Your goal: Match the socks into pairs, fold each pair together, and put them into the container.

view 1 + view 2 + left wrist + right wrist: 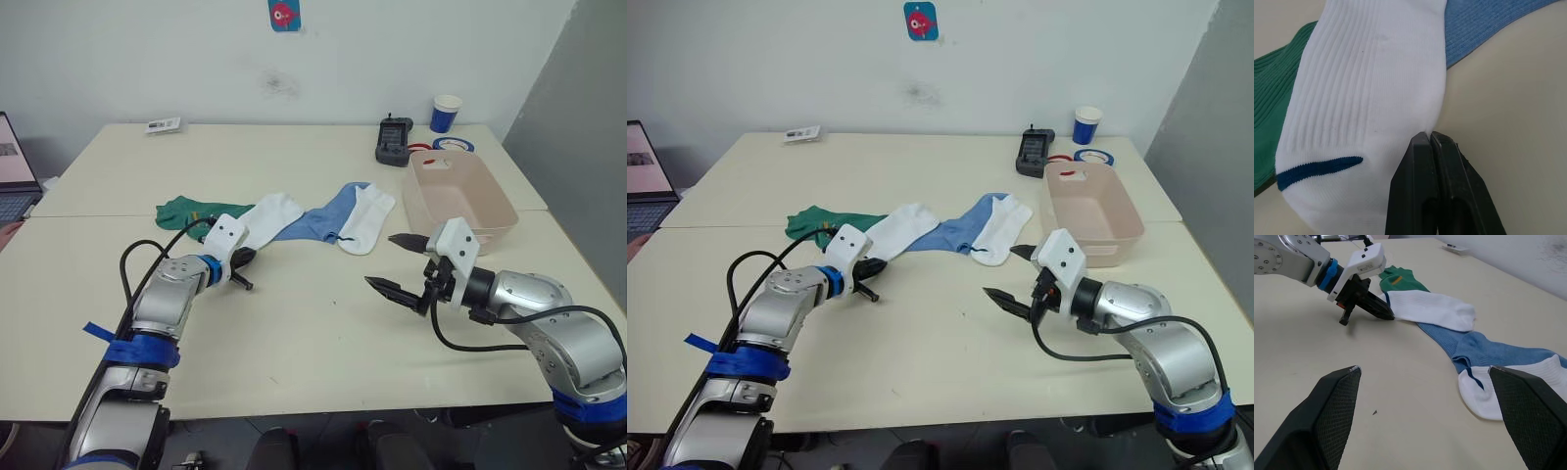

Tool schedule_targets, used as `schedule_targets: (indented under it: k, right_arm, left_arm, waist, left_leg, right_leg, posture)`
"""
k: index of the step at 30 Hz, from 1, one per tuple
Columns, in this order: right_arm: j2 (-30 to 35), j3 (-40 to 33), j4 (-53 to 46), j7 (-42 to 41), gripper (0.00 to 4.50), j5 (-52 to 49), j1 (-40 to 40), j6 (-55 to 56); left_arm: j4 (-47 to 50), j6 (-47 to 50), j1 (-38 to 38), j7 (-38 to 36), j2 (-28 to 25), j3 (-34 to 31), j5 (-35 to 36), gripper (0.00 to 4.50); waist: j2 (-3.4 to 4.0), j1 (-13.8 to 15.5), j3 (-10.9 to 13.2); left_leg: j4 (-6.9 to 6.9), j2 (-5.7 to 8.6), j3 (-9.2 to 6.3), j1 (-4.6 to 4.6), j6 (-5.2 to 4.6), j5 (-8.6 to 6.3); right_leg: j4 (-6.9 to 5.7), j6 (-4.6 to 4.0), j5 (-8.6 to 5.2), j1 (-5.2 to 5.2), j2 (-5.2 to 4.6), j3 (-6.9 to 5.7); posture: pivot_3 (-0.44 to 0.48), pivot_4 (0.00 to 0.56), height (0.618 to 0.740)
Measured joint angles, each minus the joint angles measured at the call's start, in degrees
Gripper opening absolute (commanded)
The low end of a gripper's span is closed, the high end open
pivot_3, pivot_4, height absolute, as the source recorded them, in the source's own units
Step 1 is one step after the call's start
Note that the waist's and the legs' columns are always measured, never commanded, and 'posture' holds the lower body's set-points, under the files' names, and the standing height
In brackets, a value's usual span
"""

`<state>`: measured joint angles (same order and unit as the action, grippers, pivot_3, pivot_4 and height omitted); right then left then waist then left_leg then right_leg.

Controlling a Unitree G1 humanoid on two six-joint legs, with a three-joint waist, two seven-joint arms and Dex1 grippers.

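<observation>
Up close, the left wrist view shows the left gripper (1431,142) with its two black fingers pressed flat together, their tips touching the edge of a white sock (1366,98) near its blue-striped toe; whether any fabric is pinched between them cannot be told. That same view shows the sock's ribbing and the dark green sock (1273,98) tucked under one side and the light blue sock (1484,29) under the other, detail the head views lose.

From the head camera the socks lie in a chain across the middle of the table (294,333): green sock toward the left edge, then white, then light blue, then a second white sock (366,219) just beside the container (460,196). The beige-pink tub sits near the right edge with no socks visible in it.

The right gripper (397,264) hovers above bare tabletop in front of the tub, its fingers spread wide with nothing between them. Its wrist view looks back along the sock chain and catches a yellow mark (1396,280) on the green sock.

Toward the far right corner stand a black device (394,140) and a blue-and-white paper cup (445,113). A laptop (15,166) sits at the left edge, a small card (163,124) near the far edge, and a white wall behind carries a blue sticker (284,15).
</observation>
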<state>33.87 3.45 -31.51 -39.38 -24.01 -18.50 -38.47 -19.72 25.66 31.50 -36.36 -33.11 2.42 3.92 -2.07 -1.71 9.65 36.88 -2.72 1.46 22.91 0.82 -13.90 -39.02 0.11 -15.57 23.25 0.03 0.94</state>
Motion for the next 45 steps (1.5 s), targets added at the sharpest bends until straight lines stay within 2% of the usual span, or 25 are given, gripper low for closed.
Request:
schedule_targets:
  k: [3,9,16,21,27,30,36,42,45]
  right_arm:
    - [-0.2,0.1,0.0,0.1,4.5,-0.1,-0.4,-0.3]
    - [-0.1,0.1,0.2,-0.4,4.5,-0.2,-0.8,-0.7]
    - [1.2,0.1,1.6,-2.0,4.5,0.0,-1.2,-0.1]
    - [1.4,0.1,2.0,-2.3,4.5,-0.1,-1.1,0.0]
    - [1.7,0.1,2.0,-2.4,4.5,-0.1,-0.8,0.0]
    - [1.7,0.1,2.0,-2.7,4.5,-0.1,-0.7,0.0]
    - [2.5,0.7,3.7,-3.9,4.5,0.9,-0.8,1.1]
    - [3.6,4.4,9.0,-5.2,4.5,5.1,-1.7,3.8]
    - [2.5,6.1,12.9,-5.2,4.5,7.0,-3.7,4.3]
  left_arm:
    - [4.9,-1.3,-2.6,-5.2,-1.6,-0.6,2.5,0.01]
    - [17.7,-8.5,-10.2,-19.0,-8.4,0.3,5.3,0.01]
    - [31.6,-16.3,-22.7,-30.6,-12.9,3.8,8.5,0.01]
    - [33.8,-24.9,-27.6,-35.0,-16.3,5.1,7.1,0.01]
    - [33.3,-30.0,-27.5,-35.7,-17.5,5.3,4.8,0.01]
    - [32.7,-29.3,-25.8,-34.8,-17.2,5.2,5.0,0.62]
    - [33.6,-24.6,-27.1,-32.4,-16.4,3.4,8.0,2.54]
    - [35.8,-18.2,-32.2,-28.3,-15.5,-3.5,14.3,4.45]
    - [36.3,-13.5,-34.9,-26.5,-15.0,-9.2,19.6,4.48]
  waist:
    - [-0.01,0.1,0.0]
    - [0.0,0.1,0.0]
    - [0.03,0.0,0.0]
    - [0.04,0.1,0.0]
    - [0.05,0.1,0.1]
    - [0.05,0.1,0.1]
    - [0.06,0.0,0.1]
    - [0.06,-0.1,0.1]
    - [0.07,-0.2,0.1]
  left_leg:
    - [-0.01,-0.03,0.02,0.03,0.01,0.0]
    - [-0.03,-0.04,0.02,0.01,0.01,0.0]
    - [-0.05,-0.06,0.02,0.01,-0.01,0.0]
    - [-0.05,-0.06,0.03,0.01,-0.02,-0.01]
    - [-0.05,-0.04,0.05,0.02,-0.02,-0.01]
    - [-0.05,-0.05,0.07,0.02,-0.02,-0.01]
    - [-0.05,-0.07,0.05,0.01,-0.02,-0.01]
    - [-0.04,-0.09,0.02,0.0,-0.02,-0.01]
    - [-0.05,-0.11,0.0,-0.02,-0.02,-0.01]
  right_leg:
    - [0.01,-0.01,0.0,0.02,-0.05,-0.01]
    - [0.02,-0.01,0.0,0.02,-0.17,0.01]
    - [0.04,-0.02,-0.02,0.02,-0.18,0.02]
    - [0.05,-0.04,-0.04,0.02,-0.17,0.0]
    - [0.06,-0.04,-0.04,0.03,-0.17,0.0]
    - [0.06,-0.03,-0.04,0.03,-0.13,0.0]
    - [0.05,-0.03,-0.04,0.03,-0.12,0.01]
    - [0.05,-0.03,-0.04,0.04,-0.13,0.01]
    - [0.04,-0.03,-0.04,0.05,-0.12,0.02]
  posture:
    - [0.0,0.15,0.74]
    - [0.0,0.15,0.74]
    - [0.0,0.15,0.74]
    - [0.0,0.15,0.74]
    - [0.0,0.15,0.74]
    - [0.0,0.15,0.74]
    - [0.0,0.15,0.74]
    - [0.0,0.15,0.74]
    - [0.0,0.15,0.74]
